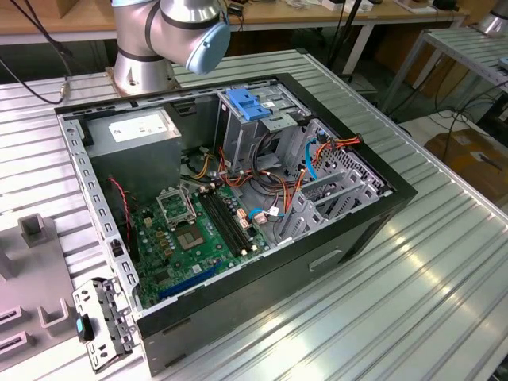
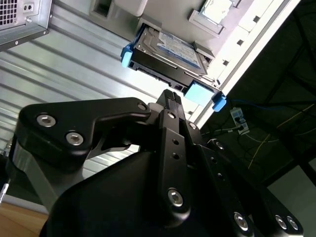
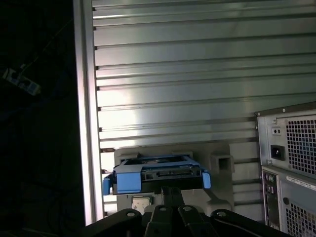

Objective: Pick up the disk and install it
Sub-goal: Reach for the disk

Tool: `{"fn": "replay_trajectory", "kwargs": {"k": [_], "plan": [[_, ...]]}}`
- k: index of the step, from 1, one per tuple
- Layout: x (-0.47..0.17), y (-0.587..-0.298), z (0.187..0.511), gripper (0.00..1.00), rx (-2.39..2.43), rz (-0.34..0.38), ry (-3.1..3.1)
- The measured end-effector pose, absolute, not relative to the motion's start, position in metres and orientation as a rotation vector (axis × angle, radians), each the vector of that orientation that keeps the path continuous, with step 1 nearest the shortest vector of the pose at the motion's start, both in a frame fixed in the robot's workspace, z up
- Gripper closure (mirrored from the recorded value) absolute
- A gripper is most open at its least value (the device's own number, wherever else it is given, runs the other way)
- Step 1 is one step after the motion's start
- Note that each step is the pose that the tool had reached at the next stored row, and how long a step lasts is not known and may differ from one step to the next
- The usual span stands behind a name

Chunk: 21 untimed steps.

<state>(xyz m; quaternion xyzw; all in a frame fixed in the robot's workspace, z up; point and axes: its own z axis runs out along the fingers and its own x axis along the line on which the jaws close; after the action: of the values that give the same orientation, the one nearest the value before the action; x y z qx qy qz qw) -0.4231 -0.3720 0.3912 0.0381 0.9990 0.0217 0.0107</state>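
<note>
Right now the disk (image 3: 158,173) sits in a grey holder (image 3: 197,149) on the ribbed table (image 3: 187,74), straight ahead of the hand (image 3: 171,191) and apart from it in both wrist views. Its connector end faces the hand, so its long axis seems to run away, a blue rail (image 3: 206,179) at each side. The hand looks closed together, holding nothing.

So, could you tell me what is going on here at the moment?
A robot arm is working on installing the disk in an open computer case. The disk rests on a grey holder on the ribbed table, outside the case. The gripper is right at its near edge, and the disk is not lifted yet.
</note>
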Motion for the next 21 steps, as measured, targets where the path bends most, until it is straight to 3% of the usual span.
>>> {"fn": "replay_trajectory", "kwargs": {"k": [21], "plan": [[-0.4273,-0.3720,0.3911,0.89,0.119,0.068,3.117]]}}
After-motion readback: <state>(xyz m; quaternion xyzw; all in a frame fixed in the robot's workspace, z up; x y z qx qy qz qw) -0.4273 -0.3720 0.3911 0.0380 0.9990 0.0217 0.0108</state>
